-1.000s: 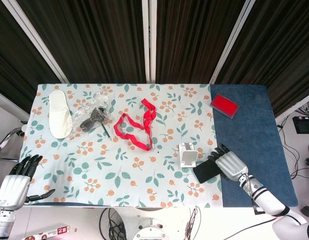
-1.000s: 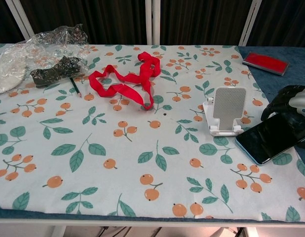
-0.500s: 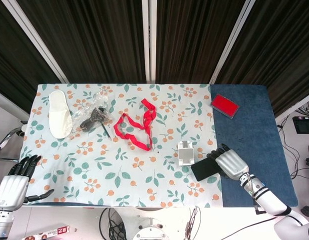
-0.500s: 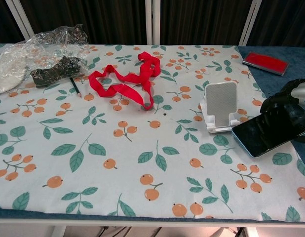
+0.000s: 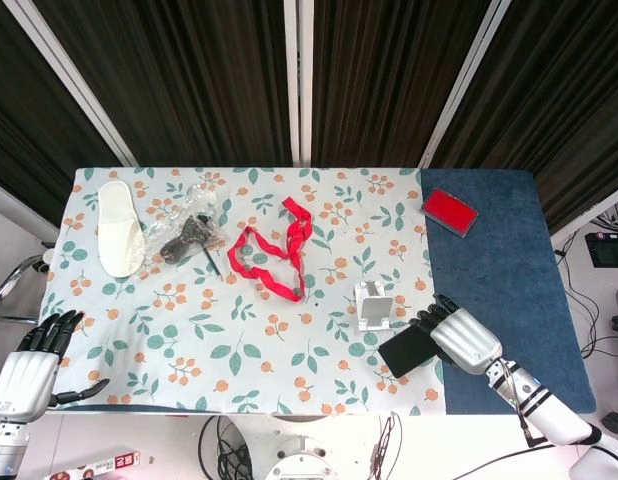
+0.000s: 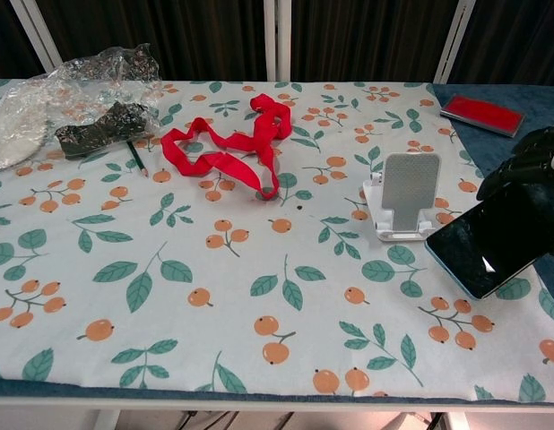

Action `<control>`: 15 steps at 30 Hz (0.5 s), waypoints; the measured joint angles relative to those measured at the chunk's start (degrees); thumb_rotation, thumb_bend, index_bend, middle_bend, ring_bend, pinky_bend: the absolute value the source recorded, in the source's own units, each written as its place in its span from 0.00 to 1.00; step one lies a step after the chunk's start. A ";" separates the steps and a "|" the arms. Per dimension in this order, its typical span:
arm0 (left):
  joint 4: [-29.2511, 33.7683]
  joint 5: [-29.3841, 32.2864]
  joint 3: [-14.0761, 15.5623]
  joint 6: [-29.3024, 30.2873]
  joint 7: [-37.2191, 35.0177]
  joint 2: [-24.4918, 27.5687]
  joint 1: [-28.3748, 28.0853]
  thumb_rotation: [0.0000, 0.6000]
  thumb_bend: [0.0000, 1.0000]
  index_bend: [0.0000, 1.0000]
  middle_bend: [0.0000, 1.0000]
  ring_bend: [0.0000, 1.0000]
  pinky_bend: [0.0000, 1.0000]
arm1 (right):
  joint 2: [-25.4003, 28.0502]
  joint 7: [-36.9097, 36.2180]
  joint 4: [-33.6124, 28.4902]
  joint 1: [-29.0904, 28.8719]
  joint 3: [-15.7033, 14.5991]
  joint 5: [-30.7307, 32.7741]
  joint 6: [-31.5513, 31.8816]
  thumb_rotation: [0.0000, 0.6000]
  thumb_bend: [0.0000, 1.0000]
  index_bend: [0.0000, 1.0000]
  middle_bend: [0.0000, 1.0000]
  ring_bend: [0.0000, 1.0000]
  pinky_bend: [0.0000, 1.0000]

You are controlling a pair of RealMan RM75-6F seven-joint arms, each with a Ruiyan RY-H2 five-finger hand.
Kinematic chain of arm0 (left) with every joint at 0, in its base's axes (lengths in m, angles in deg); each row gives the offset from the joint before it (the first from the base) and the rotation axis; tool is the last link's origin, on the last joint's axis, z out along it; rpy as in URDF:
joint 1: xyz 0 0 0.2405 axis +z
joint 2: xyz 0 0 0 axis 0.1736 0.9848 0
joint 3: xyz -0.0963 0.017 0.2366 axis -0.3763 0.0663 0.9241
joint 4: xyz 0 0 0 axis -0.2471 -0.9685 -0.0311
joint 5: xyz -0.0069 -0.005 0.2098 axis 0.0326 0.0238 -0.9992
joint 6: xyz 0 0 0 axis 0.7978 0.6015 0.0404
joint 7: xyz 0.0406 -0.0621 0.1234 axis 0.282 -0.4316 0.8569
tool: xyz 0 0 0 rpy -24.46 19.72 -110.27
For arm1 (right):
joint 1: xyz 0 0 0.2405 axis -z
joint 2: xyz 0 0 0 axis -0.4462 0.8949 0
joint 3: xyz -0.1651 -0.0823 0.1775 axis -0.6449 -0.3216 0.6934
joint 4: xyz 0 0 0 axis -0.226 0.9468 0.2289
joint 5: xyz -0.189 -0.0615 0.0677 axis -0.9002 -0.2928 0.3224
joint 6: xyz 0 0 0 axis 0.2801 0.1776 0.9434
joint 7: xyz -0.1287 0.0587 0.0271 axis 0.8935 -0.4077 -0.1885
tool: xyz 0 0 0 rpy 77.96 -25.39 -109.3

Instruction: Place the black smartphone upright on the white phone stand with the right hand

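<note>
My right hand [image 5: 461, 337] [image 6: 531, 166] grips the black smartphone [image 5: 408, 350] [image 6: 502, 238] by its right end, at the right side of the floral cloth. The phone is lifted and tilted, its screen facing up and toward the front. The white phone stand [image 5: 372, 305] [image 6: 404, 205] sits on the cloth just left of the phone, apart from it. My left hand [image 5: 31, 367] hangs open beyond the table's front left corner, seen only in the head view.
A red ribbon [image 5: 276, 252] [image 6: 235, 149] lies mid-table. A crumpled plastic bag with a dark item and a pencil [image 5: 187, 235] [image 6: 90, 100] lies back left, beside a white slipper [image 5: 119, 226]. A red flat case [image 5: 450, 211] [image 6: 483, 114] rests on the blue mat [image 5: 509, 260].
My right hand has raised the phone and tilted it more steeply, drawing it slightly toward the front. The stand shifted a little on the cloth. The left hand stays still.
</note>
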 measured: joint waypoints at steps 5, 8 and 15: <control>0.34 -0.13 -0.04 0.52 0.26 0.27 0.19 0.41 0.02 0.07 0.08 0.08 0.21 | 0.82 3.47 -0.06 -0.39 2.30 -3.83 5.16 1.00 0.34 0.69 0.48 0.48 0.15; 0.46 -0.11 -0.07 0.66 0.24 0.40 0.29 0.41 0.02 0.07 0.08 0.08 0.21 | 1.46 7.92 0.73 -1.73 3.77 -7.12 5.98 1.00 0.34 0.65 0.48 0.49 0.15; 0.01 0.15 -0.03 0.40 -0.08 0.12 0.34 0.40 0.02 0.07 0.08 0.08 0.21 | 3.99 14.93 3.98 -8.61 6.05 -19.09 5.77 1.00 0.33 0.58 0.47 0.49 0.15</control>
